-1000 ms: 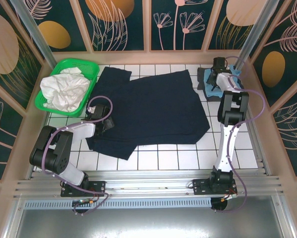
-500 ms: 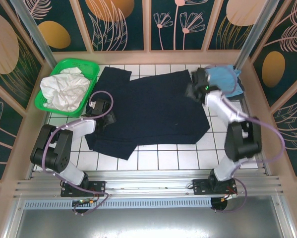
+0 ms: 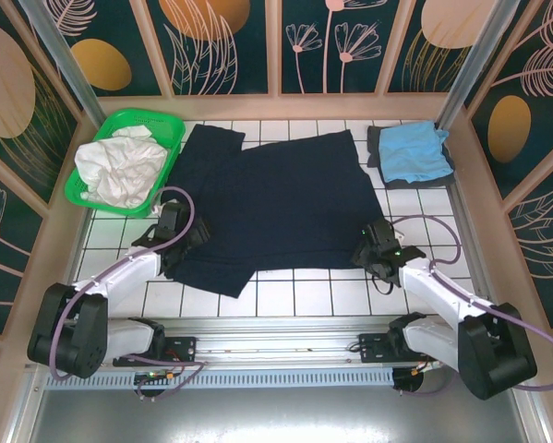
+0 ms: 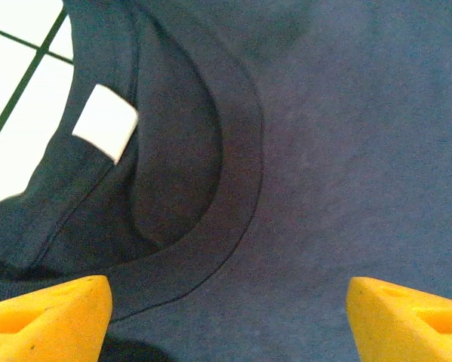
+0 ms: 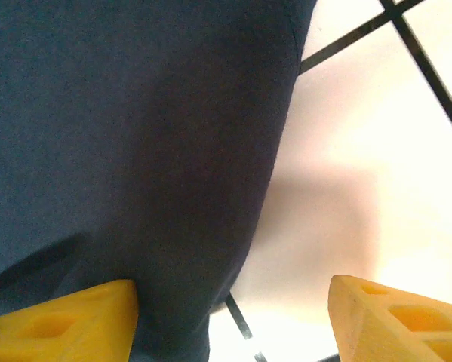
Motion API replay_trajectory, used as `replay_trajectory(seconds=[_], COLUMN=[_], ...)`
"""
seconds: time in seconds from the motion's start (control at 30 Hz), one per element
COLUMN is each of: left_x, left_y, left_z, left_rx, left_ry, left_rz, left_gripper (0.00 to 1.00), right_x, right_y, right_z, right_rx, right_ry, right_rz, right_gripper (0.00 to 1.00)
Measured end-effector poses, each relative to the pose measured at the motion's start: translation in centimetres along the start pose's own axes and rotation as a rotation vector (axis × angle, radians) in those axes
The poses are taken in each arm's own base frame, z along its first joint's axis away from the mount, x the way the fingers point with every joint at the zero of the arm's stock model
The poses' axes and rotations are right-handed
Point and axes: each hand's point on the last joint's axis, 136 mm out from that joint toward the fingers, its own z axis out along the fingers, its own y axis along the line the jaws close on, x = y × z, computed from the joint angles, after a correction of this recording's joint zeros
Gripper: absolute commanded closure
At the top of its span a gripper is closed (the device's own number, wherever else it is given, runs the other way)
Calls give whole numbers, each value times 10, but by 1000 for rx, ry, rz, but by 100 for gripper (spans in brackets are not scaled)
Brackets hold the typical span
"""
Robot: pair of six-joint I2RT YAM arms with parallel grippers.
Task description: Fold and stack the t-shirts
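The large dark navy t-shirt [image 3: 285, 208] lies spread over the white tiled table. My left gripper [image 3: 186, 231] hovers open over its collar [image 4: 237, 188], close to the white neck label [image 4: 105, 132]. At the shirt's near right corner my right gripper [image 3: 373, 247] is open, its yellow fingers straddling the cloth edge [image 5: 271, 181]. A folded light blue t-shirt [image 3: 414, 152] rests on a dark grey one [image 3: 377, 148] at the back right.
A green plastic basket [image 3: 96, 198] holding white cloth [image 3: 119, 168] stands at the back left. Patterned walls enclose the table on three sides. Bare white tiles [image 3: 304, 295] run along the near edge.
The right arm has swung from the blue shirt at the back right down to the navy shirt's near right corner. The left arm has stretched out lower, its gripper still at the collar.
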Motion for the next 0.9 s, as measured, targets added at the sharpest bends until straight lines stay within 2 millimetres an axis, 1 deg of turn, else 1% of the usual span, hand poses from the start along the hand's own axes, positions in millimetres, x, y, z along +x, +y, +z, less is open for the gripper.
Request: replay_trajectory(seconds=[0.07,0.13,0.2,0.27,0.33,0.37,0.43,0.5,0.57,0.6,0.63,0.7,0.77,0.8,0.83,0.9], left_x=[4,5,7,10,10,10,9,8,7,6,6,4,4,4,5,7], left_y=[2,3,5,7,8,8,8,8,7,7,8,7,8,8,8,9], left_z=[3,5,5,6,6,5,5,4,3,2,1,-2,-5,-6,-8,-9], left_rx=[-10,-14,-17,-22,-26,-28,-27,-25,-23,-22,-23,-20,-14,-11,-6,-2], left_ry=[13,18,21,26,26,23,20,17,11,9,5,0,-8,-10,-10,-7], left_rz=[0,0,1,2,0,-1,-1,-2,-3,-3,-4,-5,-8,-9,-12,-15], left_gripper=[19,19,19,19,19,19,19,19,19,19,19,19,19,19,20,20], right_x=[-7,-13,-23,-40,-59,-70,-89,-104,-112,-114,-113,-106,-92,-83,-73,-60], right_y=[5,13,27,49,75,91,119,143,157,161,161,156,143,132,116,82], right_z=[7,13,15,12,9,8,10,17,22,21,20,11,-6,-15,-26,-43], right_rx=[-20,-28,-50,-92,-138,-164,-203,-229,-236,-232,-211,-157,-118,-104,-90,-62], right_ry=[5,17,17,0,-23,-36,-53,-58,-60,-67,-75,-98,-120,-128,-134,-152], right_rz=[22,18,9,-10,-31,-45,-73,-103,-133,-145,-165,-198,-216,-216,-205,-168], right_gripper=[39,39,38,37,36,35,35,34,33,33,33,33,35,37,39,46])
